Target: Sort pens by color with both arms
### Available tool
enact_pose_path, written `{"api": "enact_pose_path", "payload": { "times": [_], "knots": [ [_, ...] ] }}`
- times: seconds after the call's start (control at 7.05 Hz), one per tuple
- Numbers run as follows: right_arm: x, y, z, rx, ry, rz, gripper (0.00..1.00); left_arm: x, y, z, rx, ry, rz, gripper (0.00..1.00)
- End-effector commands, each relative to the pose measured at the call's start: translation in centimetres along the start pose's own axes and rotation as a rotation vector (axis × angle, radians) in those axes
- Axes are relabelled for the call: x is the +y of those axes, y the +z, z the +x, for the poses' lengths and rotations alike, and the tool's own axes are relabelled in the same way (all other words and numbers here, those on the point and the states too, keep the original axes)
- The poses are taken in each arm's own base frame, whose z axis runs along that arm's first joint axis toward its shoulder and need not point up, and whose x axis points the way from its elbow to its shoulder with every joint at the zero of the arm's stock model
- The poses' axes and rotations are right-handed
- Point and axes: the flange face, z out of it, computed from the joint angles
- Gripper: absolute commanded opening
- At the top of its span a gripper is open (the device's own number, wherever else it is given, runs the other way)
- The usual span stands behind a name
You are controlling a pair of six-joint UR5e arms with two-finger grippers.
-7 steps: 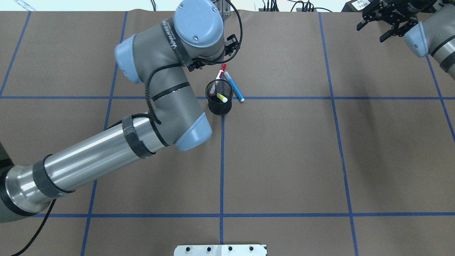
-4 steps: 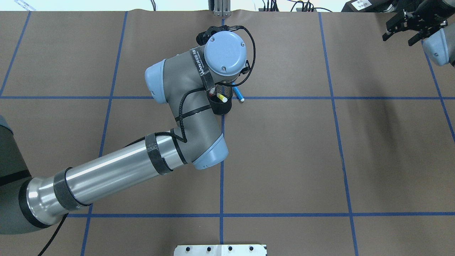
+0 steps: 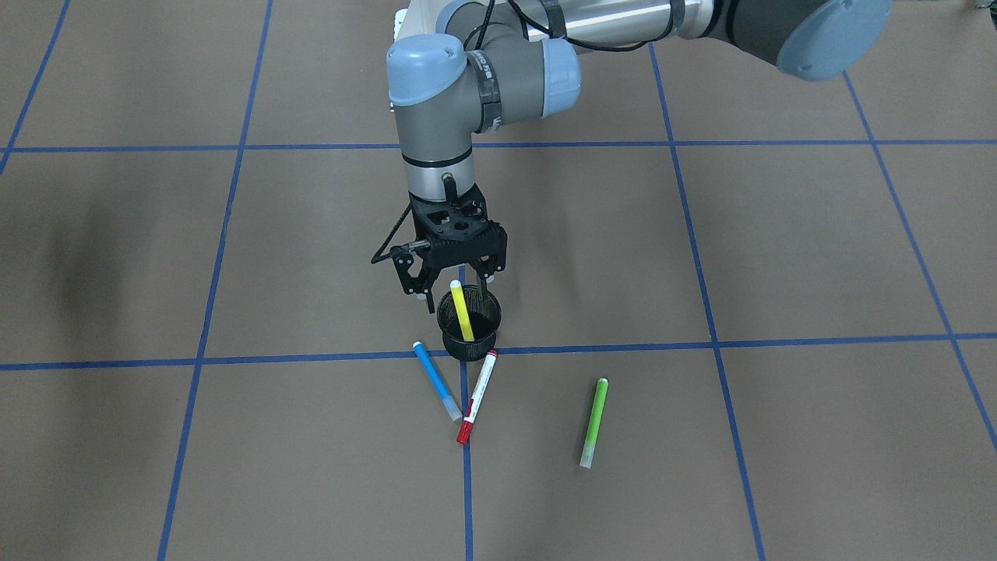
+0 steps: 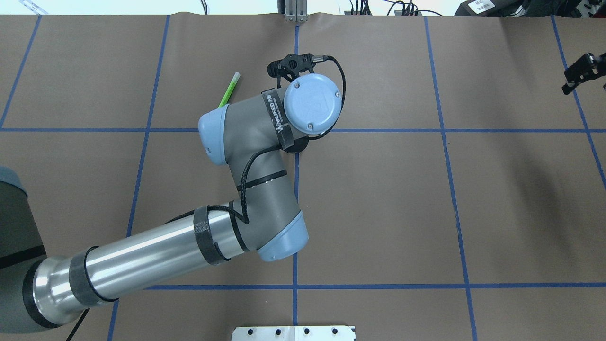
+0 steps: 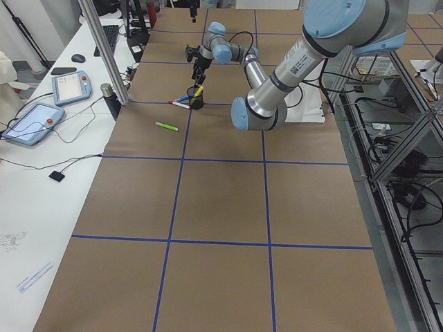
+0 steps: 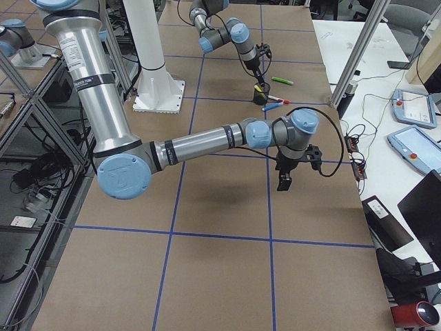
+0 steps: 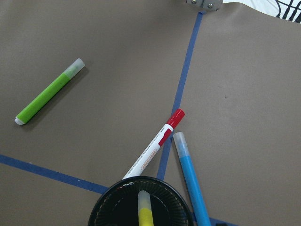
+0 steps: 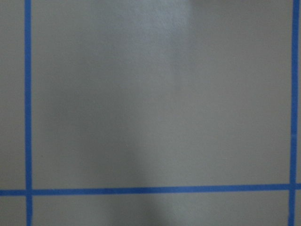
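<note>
A brown paper-covered table (image 3: 779,249) marked with a grid of blue tape lines (image 3: 701,343) is seen, and near its middle a black mesh cup (image 3: 470,347) is stood upright. The left arm (image 4: 255,156) is reached over the cup, so that the cup is almost wholly hidden in the overhead view. The right arm (image 6: 200,148) is held well apart from the cup, on the robot's right. The left gripper (image 3: 456,290) is pointed down at a tilt just above the cup, with its jaws spread apart on either side of the top of the yellow pen (image 3: 462,312); no contact with the pen can be made out. The right gripper (image 6: 285,176) is cut off by the frame edge in the overhead view, so it cannot be told whether its jaws are apart or together. The yellow pen is stood tilted inside the cup. The blue pen (image 3: 436,380) and the white pen with the red cap (image 3: 477,397) are laid flat just beside the cup, on its side away from the robot's base. The lime green pen (image 3: 593,422) is laid farther from the cup, towards the robot's left.
</note>
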Motion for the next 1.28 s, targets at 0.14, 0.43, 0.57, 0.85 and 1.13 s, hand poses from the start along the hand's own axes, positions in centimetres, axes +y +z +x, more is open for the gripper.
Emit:
{"api": "enact_pose_path", "payload": {
  "times": [0.14, 0.43, 0.57, 0.85, 1.13],
  "knots": [
    [3.6, 1.1, 4.0, 0.010, -0.008, -0.025, 1.00, 3.8, 0.4, -1.4, -0.019, 0.032, 0.038, 0.75],
    [3.7, 1.3, 4.5, 0.014, 0.002, -0.029, 1.00, 4.6, 0.3, -0.8, -0.015, -0.006, 0.055, 0.73],
    [3.7, 1.3, 4.7, 0.014, 0.006, -0.028, 1.00, 5.9, 0.3, -0.4, -0.014, -0.005, 0.051, 0.73],
    [3.6, 1.0, 5.4, 0.014, 0.020, -0.025, 1.00, 5.8, 1.0, 0.5, -0.029, -0.036, 0.077, 0.73],
    [3.6, 0.5, 5.8, 0.009, 0.031, -0.016, 1.00, 5.6, 0.2, 1.4, -0.017, -0.051, 0.081, 0.72]
  ]
}}
